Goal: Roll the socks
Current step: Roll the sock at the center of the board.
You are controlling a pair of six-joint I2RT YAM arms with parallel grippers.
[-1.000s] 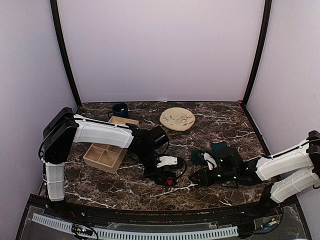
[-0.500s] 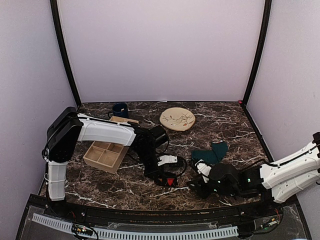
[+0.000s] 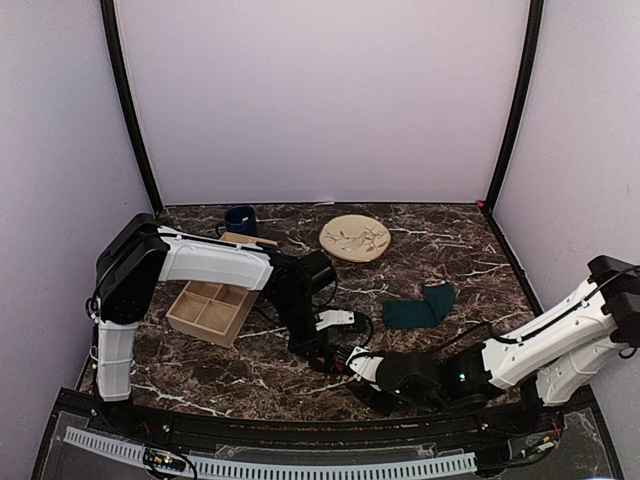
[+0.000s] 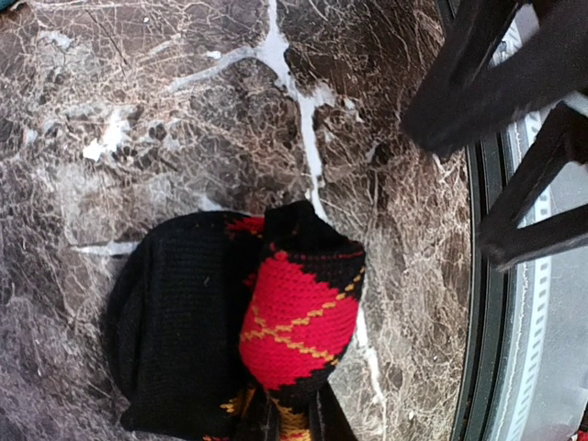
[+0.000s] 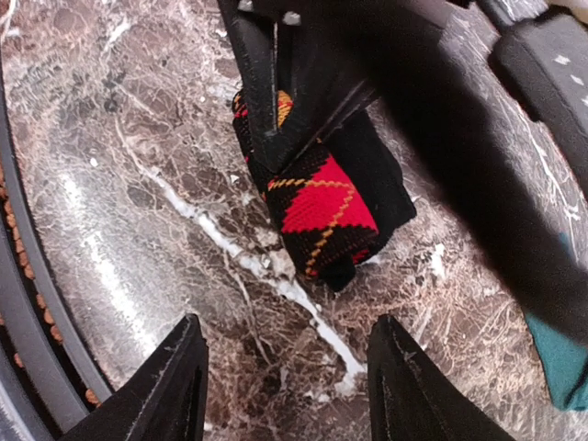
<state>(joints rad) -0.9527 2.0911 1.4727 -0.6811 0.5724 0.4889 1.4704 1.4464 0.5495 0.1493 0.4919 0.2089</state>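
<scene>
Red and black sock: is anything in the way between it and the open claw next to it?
Nothing visible. In the right wrist view, only bare table lies between the open right claw and the sock. The left claw pinches the sock's far end, on the other side, not in the gap.

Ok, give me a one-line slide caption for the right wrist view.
Right tool, open, faces the argyle sock bundle pinched by the left tool.
</scene>
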